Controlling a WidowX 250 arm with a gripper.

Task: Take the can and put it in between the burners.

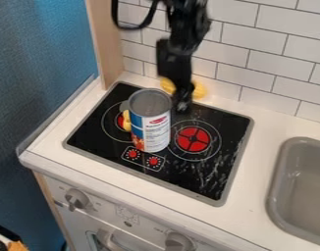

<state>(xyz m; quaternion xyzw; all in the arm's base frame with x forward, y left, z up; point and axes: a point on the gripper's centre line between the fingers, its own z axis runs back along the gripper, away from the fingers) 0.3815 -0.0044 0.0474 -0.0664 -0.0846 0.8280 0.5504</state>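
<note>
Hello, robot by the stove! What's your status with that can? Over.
Gripper low behind the can. Can upright, roughly between red burners. Yellow item beside it, another behind gripper.

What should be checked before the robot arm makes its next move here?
1. Can upright: ok.
2. Can between the left burner and right burner: ok, though from this angle it partly hides the left one.
3. Gripper clear of the can: cannot tell; it hangs close behind.
4. Yellow item beside the can not touching it: cannot tell.
5. Can well away from the sink: ok.
</note>
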